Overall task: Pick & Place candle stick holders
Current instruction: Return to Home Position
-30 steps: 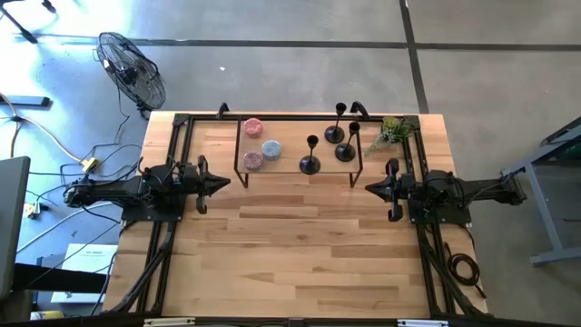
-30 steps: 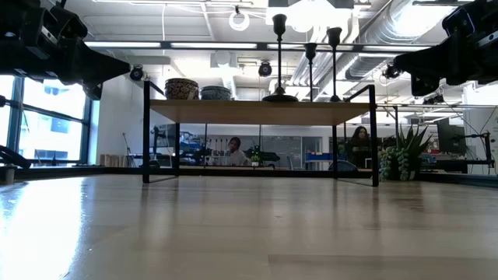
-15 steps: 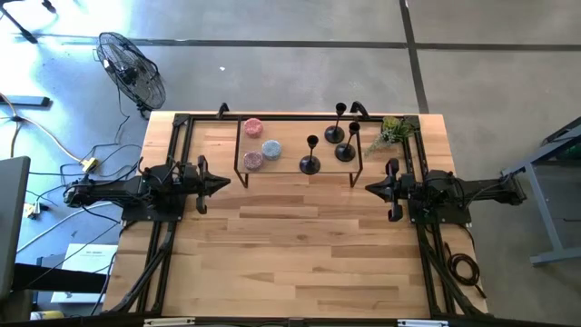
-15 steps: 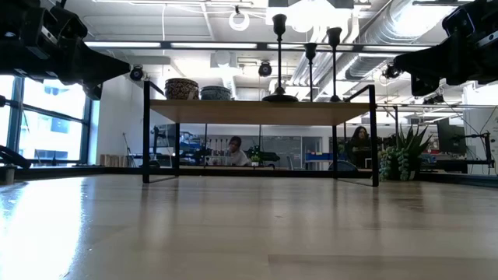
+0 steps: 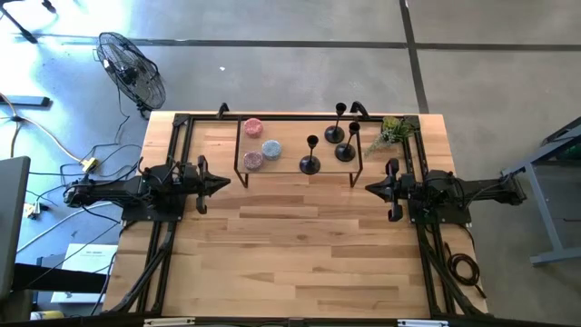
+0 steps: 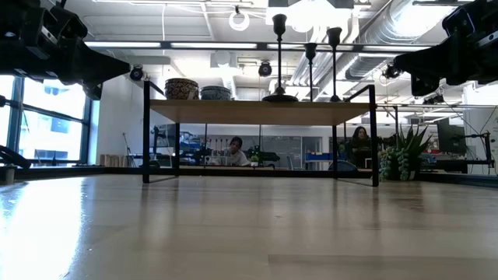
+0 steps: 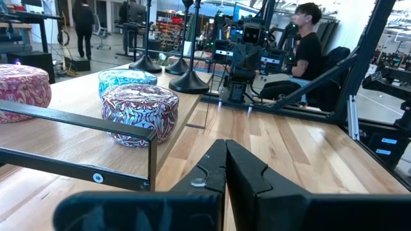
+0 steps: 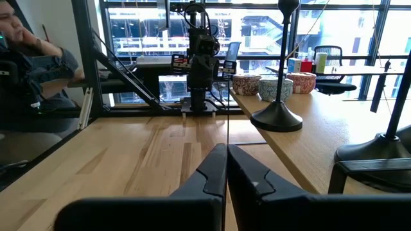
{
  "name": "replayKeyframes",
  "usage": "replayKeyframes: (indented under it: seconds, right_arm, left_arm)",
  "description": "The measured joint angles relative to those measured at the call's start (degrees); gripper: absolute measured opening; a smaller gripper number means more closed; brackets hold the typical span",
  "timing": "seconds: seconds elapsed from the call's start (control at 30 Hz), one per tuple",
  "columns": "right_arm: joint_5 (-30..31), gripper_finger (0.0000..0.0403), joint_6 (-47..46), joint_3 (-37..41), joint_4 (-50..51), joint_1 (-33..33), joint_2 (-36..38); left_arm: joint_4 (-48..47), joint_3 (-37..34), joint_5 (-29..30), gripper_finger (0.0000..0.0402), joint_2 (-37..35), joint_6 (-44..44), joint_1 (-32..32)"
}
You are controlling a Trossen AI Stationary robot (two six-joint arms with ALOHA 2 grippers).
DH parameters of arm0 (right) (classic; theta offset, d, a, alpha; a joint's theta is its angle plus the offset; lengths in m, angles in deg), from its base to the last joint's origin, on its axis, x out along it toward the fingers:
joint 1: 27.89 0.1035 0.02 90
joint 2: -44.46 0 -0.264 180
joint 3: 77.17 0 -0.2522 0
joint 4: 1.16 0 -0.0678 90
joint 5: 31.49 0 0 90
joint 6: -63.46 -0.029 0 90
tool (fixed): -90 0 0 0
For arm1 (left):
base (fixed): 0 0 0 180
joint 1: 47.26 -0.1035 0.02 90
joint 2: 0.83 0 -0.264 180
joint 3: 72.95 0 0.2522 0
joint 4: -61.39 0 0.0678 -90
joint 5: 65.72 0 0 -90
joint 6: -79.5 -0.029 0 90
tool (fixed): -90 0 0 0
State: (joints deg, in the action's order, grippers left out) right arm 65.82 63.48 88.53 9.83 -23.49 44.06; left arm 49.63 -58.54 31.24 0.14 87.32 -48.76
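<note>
Nothing on the table (image 5: 300, 245) has moved since the earlier frames; both arms and every item hold the same positions, and the only change is a slight shift by a person (image 6: 236, 149) seated in the room beyond. Item, candle stick holders (image 5: 310, 164): three, matte black, all upright on the right half of the shelf (image 5: 286, 136), standing near one another but apart, one close to the front edge and two further back. Item, scented candles (image 5: 270, 148): three, grouped on the left half of the same shelf, well apart from the holders. Item, plant (image 5: 392, 132): on the table just beside the shelf's right end. Item, left gripper (image 5: 225, 184): at the table's left side, level with the shelf front, pointing inward; its wrist view shows the fingers pressed together with nothing between them. Item, right gripper (image 5: 369, 188): mirrored at the right side, fingers likewise closed together and empty. Assessment: with all three holders seated on the shelf and neither arm carrying anything, the placing work appears complete; the arms look parked in their rest pose, and no further handling seems called for. Risk: low; both grippers sit clear of the shelf frame and its contents.
</note>
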Motion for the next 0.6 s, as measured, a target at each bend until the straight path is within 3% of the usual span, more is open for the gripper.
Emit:
replayKeyframes:
  seconds: [0.6]
  right_arm:
    - [0.0,0.0007,0.0,0.0,0.0,0.0,0.0]
  left_arm:
    - [0.0,0.0,0.0,0.0001,0.0,0.0,0.0]
